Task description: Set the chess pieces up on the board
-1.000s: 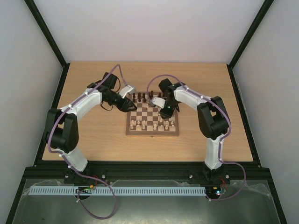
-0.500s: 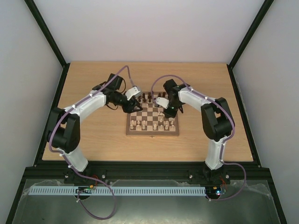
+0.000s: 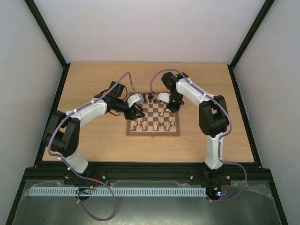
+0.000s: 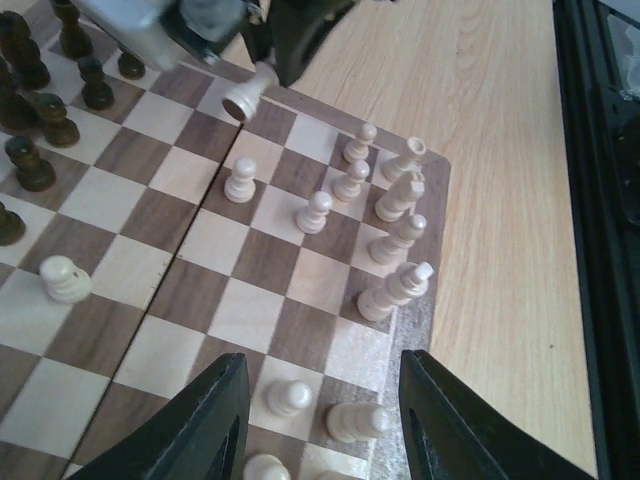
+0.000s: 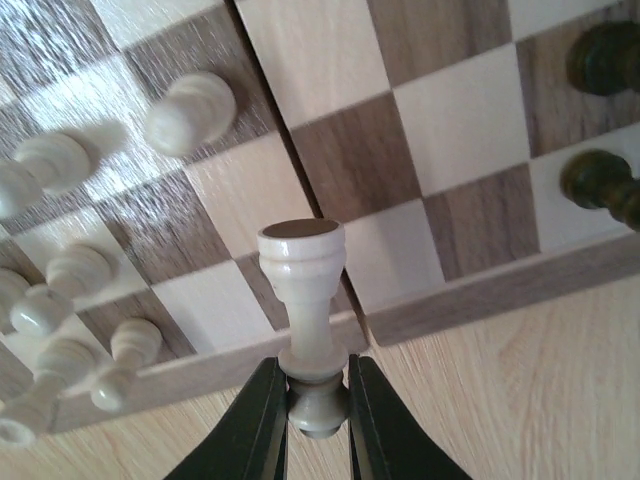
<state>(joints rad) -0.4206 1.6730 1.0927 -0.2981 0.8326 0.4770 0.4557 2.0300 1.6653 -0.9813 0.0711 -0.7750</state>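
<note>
1. Slippage worries us: the right claw [image 5: 308, 388] pinches a cream piece [image 5: 303, 268] only by its head, above the edge of the board [image 5: 470, 286].
2. We risk the open, empty left claw [image 4: 320, 385] toppling cream pieces [image 4: 355, 421] underneath.

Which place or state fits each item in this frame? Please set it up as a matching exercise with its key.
Things:
1. left gripper
2. right gripper
3. dark pieces
4. board

Places or states:
A. shut on a cream piece
B. lying flat on the table
C. open, holding nothing, over the board
D. standing at the board's far side

Pairs: 1-C, 2-A, 3-D, 4-B
</note>
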